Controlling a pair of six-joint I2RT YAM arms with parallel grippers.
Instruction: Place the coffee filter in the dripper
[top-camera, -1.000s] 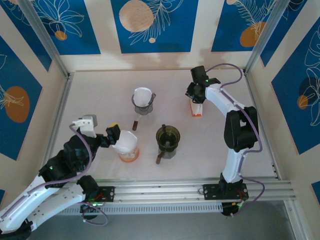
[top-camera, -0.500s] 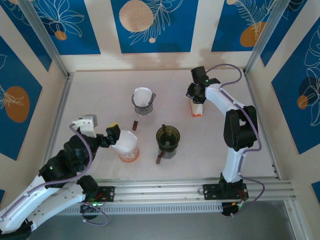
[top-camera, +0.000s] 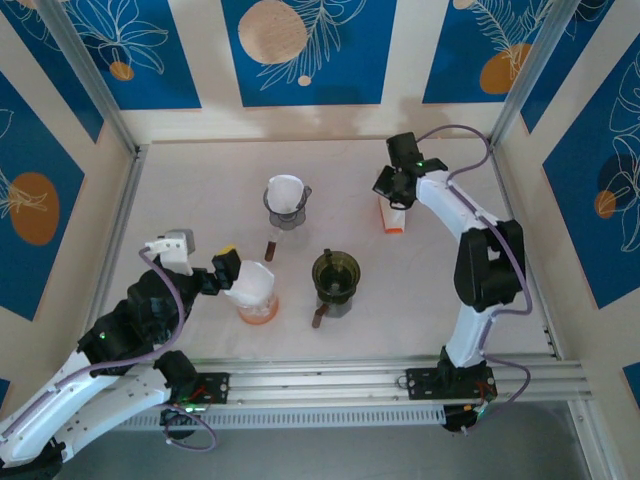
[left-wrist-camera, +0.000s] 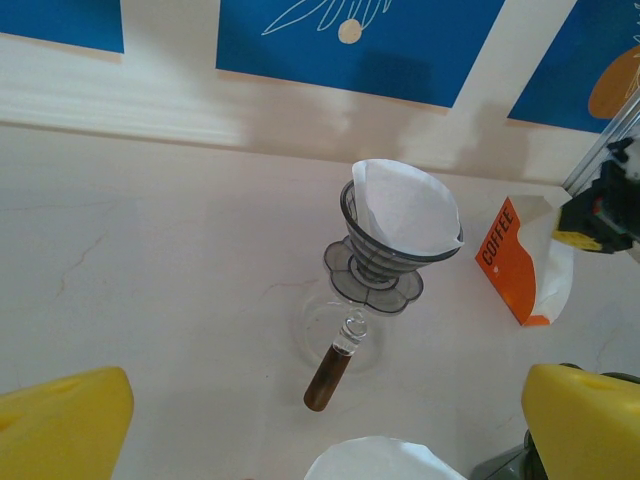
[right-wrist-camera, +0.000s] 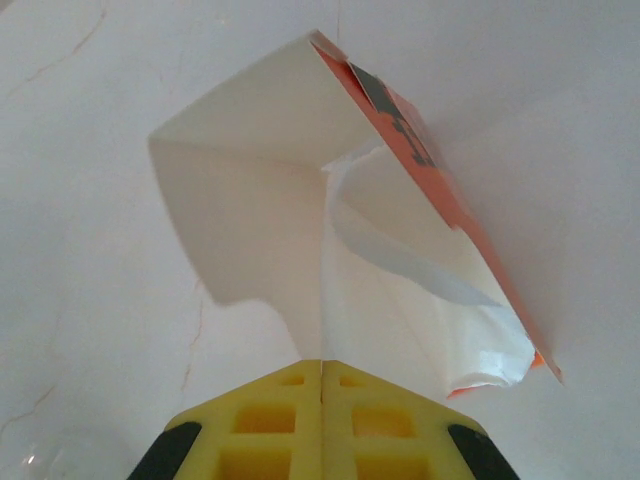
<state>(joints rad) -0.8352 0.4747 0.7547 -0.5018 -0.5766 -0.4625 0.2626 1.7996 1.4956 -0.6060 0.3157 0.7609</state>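
Bench (top-camera: 200, 180) from above: right claw (top-camera: 396, 192) at the orange pouch (top-camera: 394, 220) by the far right edge, and a green dripper (top-camera: 335, 272) mid-bench. Left wrist: left claw (left-wrist-camera: 325, 425) gapes, released. Right wrist: the claw is clenched on the white-and-orange coffee pouch.

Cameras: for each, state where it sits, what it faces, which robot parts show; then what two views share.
Top external: above, behind the bases, looking down on the table; left arm and right arm show.
Left wrist: on its arm, facing the grey dripper; open yellow fingers show.
Right wrist: on its arm, facing the orange bag; shut fingers pinch white paper.
Shared: the bag, in all three.
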